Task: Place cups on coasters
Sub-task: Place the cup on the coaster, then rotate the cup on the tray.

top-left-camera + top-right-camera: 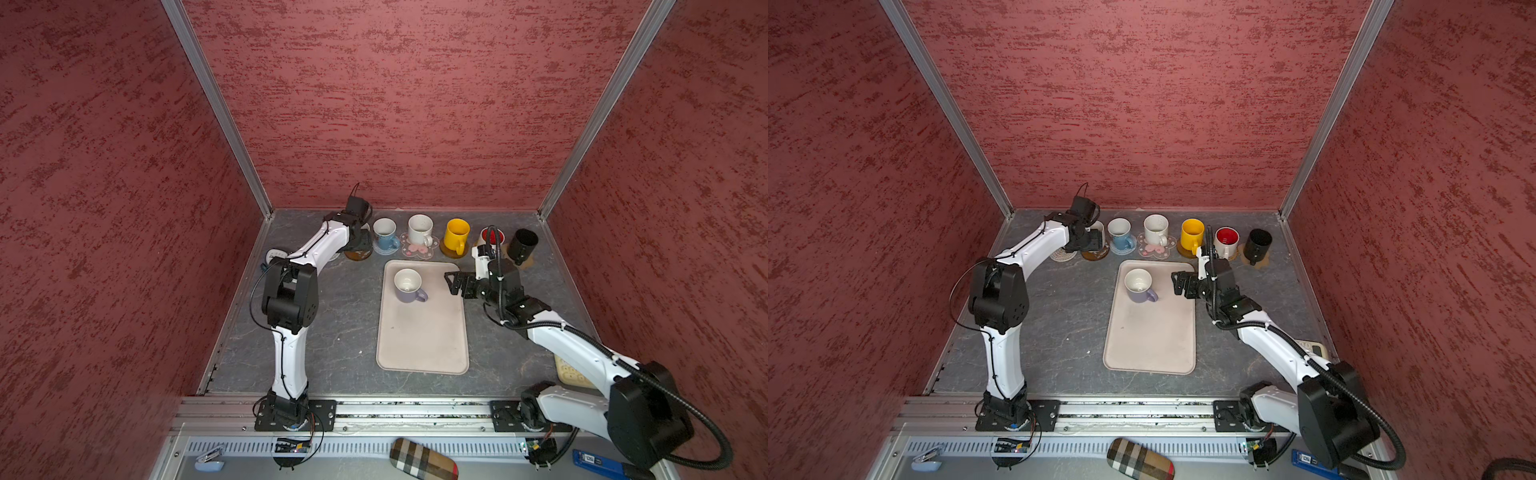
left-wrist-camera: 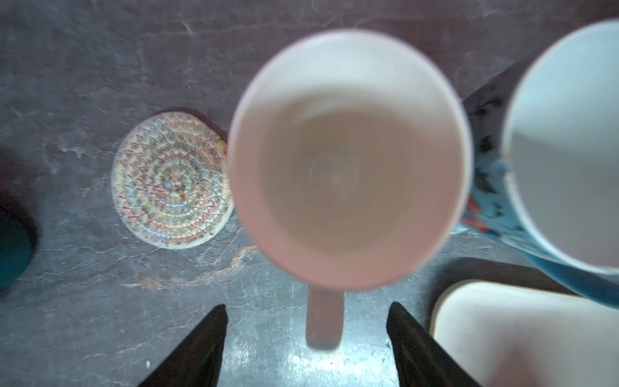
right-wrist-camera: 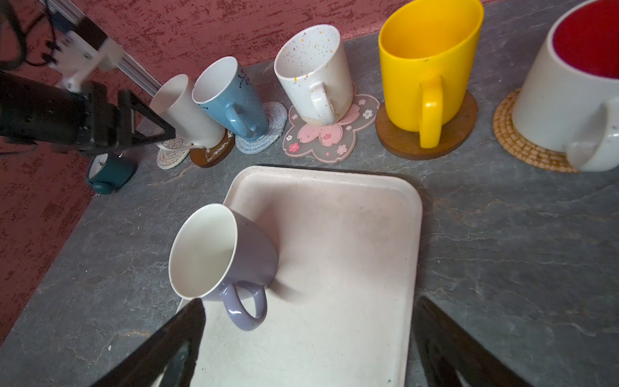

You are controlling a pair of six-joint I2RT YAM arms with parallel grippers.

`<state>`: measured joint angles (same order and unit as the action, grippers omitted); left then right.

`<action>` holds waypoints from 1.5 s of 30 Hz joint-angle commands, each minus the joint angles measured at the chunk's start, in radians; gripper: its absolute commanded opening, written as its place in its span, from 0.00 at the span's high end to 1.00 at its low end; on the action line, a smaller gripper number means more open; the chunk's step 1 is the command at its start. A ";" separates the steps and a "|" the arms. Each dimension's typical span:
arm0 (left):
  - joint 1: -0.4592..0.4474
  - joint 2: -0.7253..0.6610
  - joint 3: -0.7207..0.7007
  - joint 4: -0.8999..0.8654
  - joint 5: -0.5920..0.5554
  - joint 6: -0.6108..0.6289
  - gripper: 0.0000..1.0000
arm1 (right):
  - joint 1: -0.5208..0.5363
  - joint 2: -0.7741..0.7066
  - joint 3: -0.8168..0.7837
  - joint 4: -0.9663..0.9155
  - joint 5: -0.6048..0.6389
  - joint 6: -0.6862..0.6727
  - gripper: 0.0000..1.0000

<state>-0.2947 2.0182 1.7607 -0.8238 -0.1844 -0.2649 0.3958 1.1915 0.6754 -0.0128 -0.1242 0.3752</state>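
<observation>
One white cup (image 1: 1099, 227) half behind left gripper (image 1: 1094, 243)

Standing here, I am not managing to read a single word or number anywhere. The blue flat tool (image 1: 602, 464) lying at the front edge is carrying a small white label with dark characters, but they are showing too small and blurred to make out. The right arm (image 1: 482, 261) is showing a tiny dark print on its white link near the wrist, equally illegible. The teal clock (image 3: 110, 174) is turning a pale dial my way, with its numerals not resolving. The blue mug (image 3: 234, 100) is wearing dark marks that are looking like a sprig drawing, not letters.
</observation>
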 commanded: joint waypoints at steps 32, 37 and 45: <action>-0.290 -0.861 -0.748 0.045 0.089 -0.181 0.10 | 0.215 0.385 0.160 -0.062 -0.070 0.135 0.32; -0.300 -0.894 -0.797 0.050 0.095 -0.191 0.14 | 0.268 0.407 0.169 -0.058 -0.053 0.160 0.32; -0.312 -0.916 -0.811 0.038 0.099 -0.192 0.16 | 0.337 0.423 0.206 -0.044 -0.050 0.149 0.32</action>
<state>-0.6006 1.1233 0.9520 -0.7963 -0.0937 -0.4503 0.7139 1.6123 0.8459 -0.0719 -0.1978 0.5205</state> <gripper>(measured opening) 0.837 0.684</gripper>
